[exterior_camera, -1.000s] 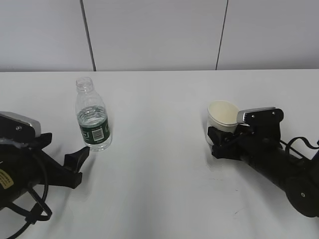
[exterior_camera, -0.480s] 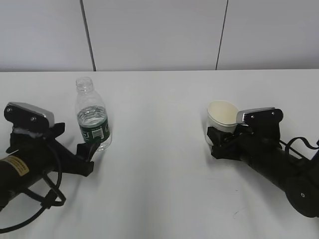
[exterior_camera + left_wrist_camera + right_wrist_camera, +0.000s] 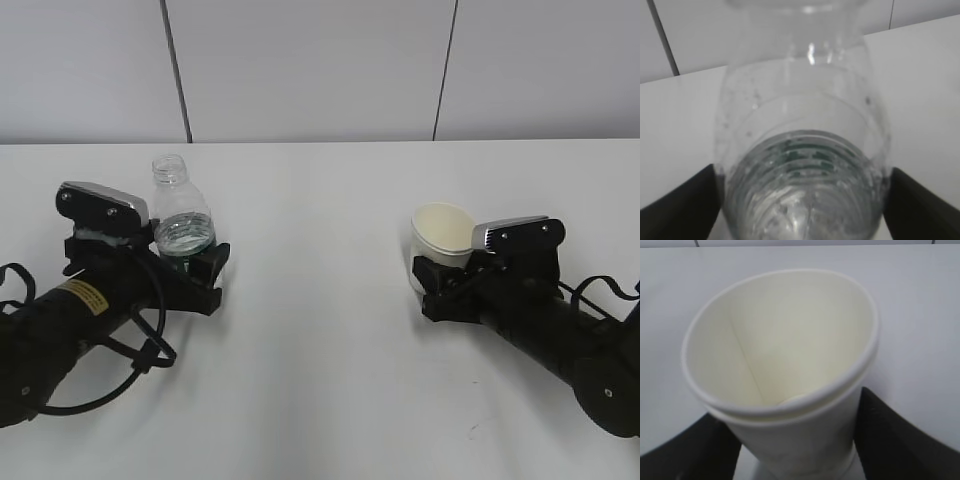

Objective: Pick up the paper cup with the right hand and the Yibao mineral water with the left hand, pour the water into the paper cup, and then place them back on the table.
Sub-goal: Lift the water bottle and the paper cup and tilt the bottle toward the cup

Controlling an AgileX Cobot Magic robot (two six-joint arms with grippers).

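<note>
Nearest us, we saw the left hand (image 3: 185, 272) low over the table (image 3: 330, 400) at the left, its fingers (image 3: 675, 212) on either side of the Yibao mineral water (image 3: 182, 228). The bottle filled the left wrist view, upright, water in its lower part; the fingers looked pressed to its sides, though we could not be sure of contact there. At the right, the right hand (image 3: 440, 285) was clamped on the paper cup (image 3: 442, 238), whose rim was still round. Bottle and cup sat well apart, the white wall beyond them.
</note>
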